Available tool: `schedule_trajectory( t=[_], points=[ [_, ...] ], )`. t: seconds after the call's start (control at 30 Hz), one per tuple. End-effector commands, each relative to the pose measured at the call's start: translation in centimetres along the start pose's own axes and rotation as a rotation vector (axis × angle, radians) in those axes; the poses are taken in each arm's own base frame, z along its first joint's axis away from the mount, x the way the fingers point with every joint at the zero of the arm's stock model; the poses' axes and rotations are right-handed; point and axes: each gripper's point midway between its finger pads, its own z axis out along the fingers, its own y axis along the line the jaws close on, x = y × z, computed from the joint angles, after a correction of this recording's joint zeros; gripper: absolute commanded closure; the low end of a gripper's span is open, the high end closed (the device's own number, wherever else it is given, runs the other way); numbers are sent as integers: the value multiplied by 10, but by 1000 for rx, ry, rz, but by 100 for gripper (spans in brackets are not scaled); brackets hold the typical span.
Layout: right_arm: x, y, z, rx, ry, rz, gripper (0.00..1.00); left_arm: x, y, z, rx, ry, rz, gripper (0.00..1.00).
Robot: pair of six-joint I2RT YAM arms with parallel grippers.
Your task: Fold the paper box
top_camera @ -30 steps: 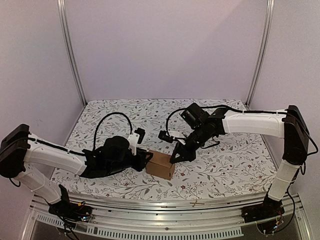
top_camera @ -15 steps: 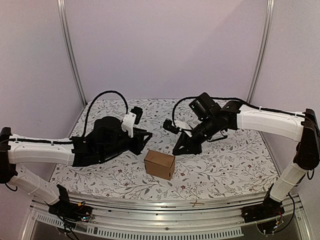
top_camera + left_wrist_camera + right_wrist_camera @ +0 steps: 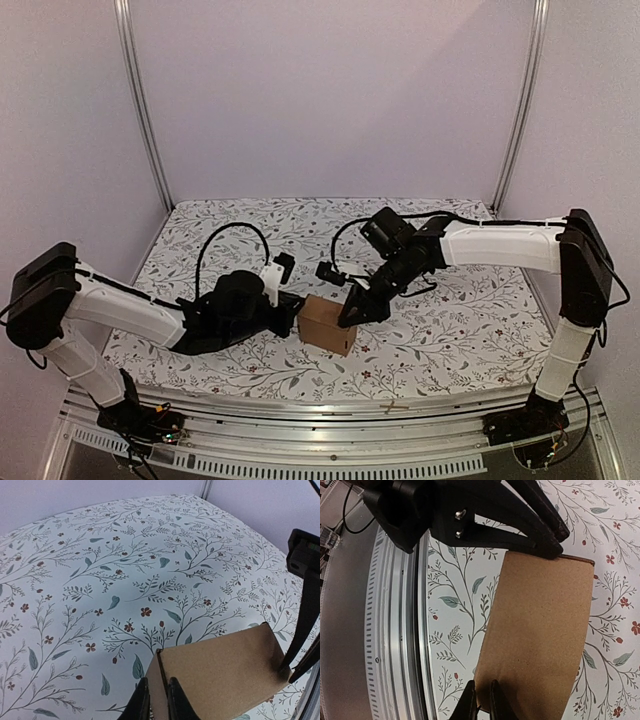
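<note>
a small brown paper box (image 3: 326, 324), already folded into a carton, sits on the flowered tablecloth (image 3: 250, 230) near the front middle of the table, held between two robot arms. the left gripper (image 3: 296, 318) meets the box at its left end. its wrist camera shows the two fingers drawn almost together on the thin edge of a cardboard wall, beside a dark seam at the corner. the right gripper (image 3: 348, 312) holds the opposite end, and its own camera shows its fingers pressed close on the rim of the box there. the left arm's fingertips touch the far edge in that same picture. the metal rail (image 3: 400, 630) at the table's front runs just beyond the cloth.

the step in hand looks like squaring and closing the carton from both ends. doing it well likely calls for light pinches, since a hard squeeze could crease the single wall each arm holds. the two arms would need to move in step, or one end may twist against the other and reopen the seam. keeping the base flat on the cloth should help the walls stand upright. whether any flap is left untucked cannot be told from these views, because the box's underside and far face are hidden.
</note>
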Motion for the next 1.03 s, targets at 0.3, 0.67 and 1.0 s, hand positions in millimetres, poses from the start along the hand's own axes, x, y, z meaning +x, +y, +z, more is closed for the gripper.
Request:
schedule_trajectory(
  t=[0.3,0.67,1.0],
  points=[
    [-43,-2,-110,237,-145,-101,77,-64,5,-28,-106,-16,172,65],
    [-15,-97,-300,841,-486,235,3,-145,44,-85,-347,-13,234,1],
    [37,-144,-307,1122,-491,408,1,-97,88,-44,-457,153,155,1]
  ],
)
